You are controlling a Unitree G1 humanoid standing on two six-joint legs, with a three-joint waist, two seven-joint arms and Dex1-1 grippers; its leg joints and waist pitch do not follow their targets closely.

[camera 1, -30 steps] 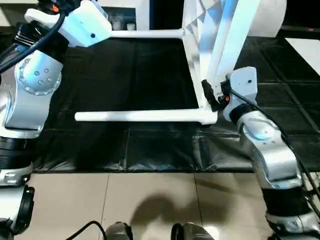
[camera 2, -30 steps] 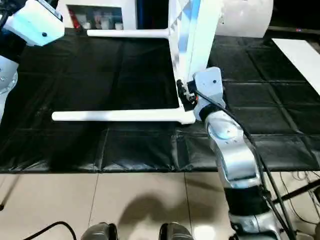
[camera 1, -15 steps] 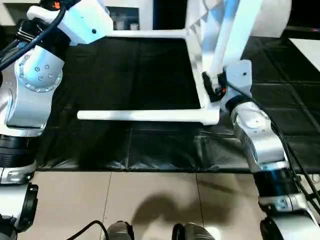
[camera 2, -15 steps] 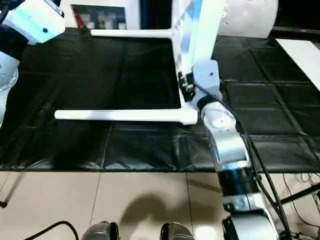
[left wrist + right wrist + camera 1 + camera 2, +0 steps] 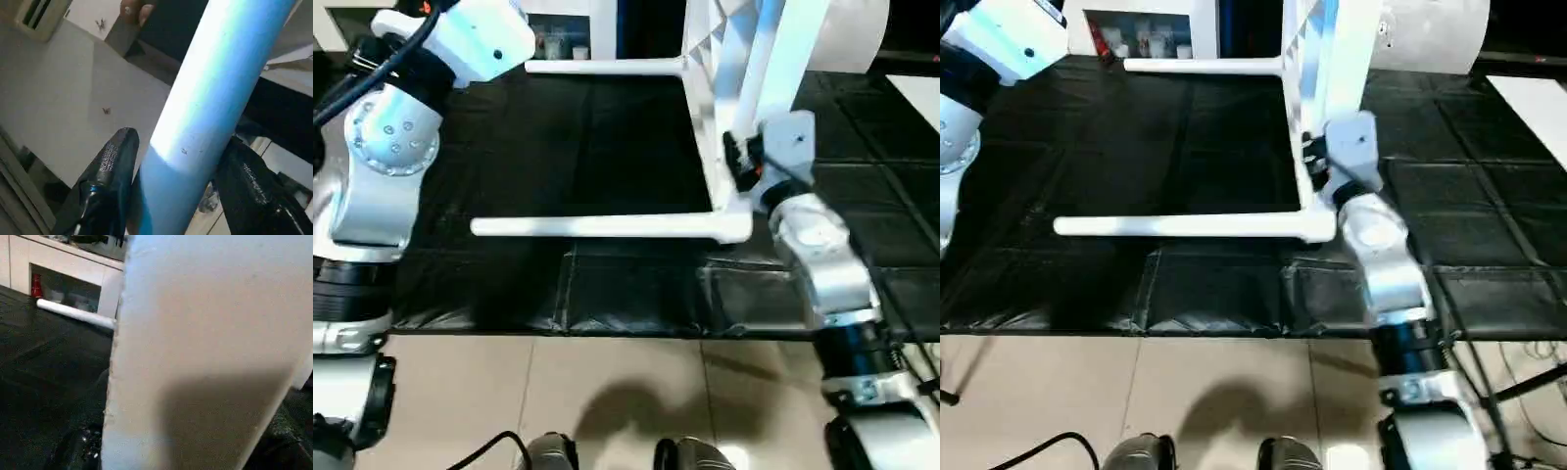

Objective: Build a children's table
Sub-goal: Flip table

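Observation:
The white table top stands on its edge on the black mat, ribbed underside turned to the left. Two white legs stick out of its lower corners to the left, a near one and a far one. My right gripper is shut on the top's near rim, a little above the near corner. That rim looms close in the right wrist view. My left gripper is shut on another white tubular leg, one black finger on each side.
The black mat ends at a tiled floor near my feet. A white cabinet with glass doors and a white roll stand at the back. A person's hand shows beyond the held leg.
My right gripper has moved a little higher along the top's rim, and the right forearm has swung in beneath it. The table and its two lower legs stay put.

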